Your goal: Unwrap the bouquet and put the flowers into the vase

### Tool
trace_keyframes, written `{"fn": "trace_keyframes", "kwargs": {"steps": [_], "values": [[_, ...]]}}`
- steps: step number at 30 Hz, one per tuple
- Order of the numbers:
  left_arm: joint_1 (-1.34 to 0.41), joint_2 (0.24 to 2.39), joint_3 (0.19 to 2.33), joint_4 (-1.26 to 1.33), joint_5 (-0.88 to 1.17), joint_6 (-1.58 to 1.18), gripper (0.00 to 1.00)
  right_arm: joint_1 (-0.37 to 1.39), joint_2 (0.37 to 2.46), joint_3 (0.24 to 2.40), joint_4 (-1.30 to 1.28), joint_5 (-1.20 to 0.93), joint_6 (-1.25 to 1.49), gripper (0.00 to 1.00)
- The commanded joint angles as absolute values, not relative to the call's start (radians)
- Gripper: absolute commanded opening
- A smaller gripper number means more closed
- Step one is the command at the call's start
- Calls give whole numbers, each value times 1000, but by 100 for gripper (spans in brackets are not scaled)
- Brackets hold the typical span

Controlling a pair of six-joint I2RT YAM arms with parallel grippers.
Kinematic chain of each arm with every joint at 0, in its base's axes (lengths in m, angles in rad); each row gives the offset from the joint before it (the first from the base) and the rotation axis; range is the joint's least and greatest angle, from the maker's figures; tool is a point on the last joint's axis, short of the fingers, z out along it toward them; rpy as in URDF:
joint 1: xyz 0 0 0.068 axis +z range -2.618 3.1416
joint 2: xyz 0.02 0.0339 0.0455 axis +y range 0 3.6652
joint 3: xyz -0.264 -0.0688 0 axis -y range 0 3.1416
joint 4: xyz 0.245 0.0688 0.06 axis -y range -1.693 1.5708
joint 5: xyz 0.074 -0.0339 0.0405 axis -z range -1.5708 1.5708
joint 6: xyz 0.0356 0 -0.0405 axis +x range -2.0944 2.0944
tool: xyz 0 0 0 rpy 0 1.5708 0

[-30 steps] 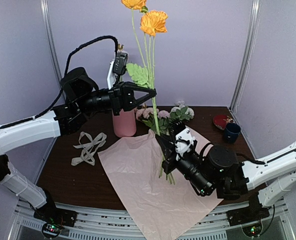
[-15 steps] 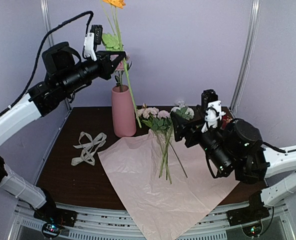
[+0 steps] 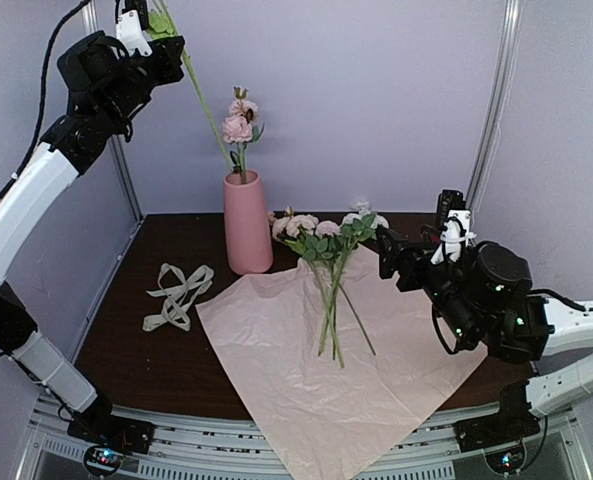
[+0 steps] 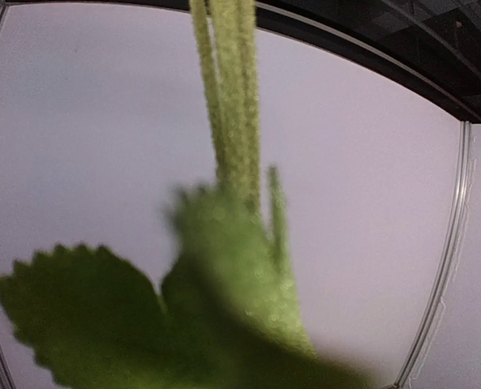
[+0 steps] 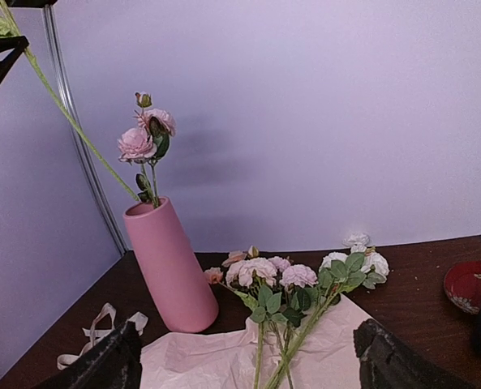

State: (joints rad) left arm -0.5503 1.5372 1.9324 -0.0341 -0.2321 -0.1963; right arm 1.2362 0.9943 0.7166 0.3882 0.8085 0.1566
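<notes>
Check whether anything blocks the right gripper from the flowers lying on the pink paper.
Nothing visible does. The open right gripper faces the flowers across bare pink paper; the vase stands off to the left.

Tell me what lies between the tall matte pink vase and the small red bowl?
Pink and white green-stemmed flowers, lying on crinkled pale pink paper; the right wrist view shows it.
</notes>
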Motion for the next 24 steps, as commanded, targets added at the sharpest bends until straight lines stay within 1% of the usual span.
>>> {"fn": "trace_keyframes", "kwargs": {"steps": [1,5,9,13,19,24], "values": [[-553,1579,2000,-19,-252,-179,0,1226,970,701,365,789,214,91],[-546,1606,2011,-28,-217,-179,0,1226,977,701,363,786,221,91],[-540,1653,2046,-89,-204,-179,0,1224,972,698,348,791,234,91],[-532,1688,2034,-116,-192,-192,0,1222,970,698,337,790,243,91],[-509,1713,1915,-101,-166,-294,0,1220,976,704,322,787,254,91],[-501,1700,1775,-22,-123,-340,0,1220,989,705,317,784,259,91]]}}
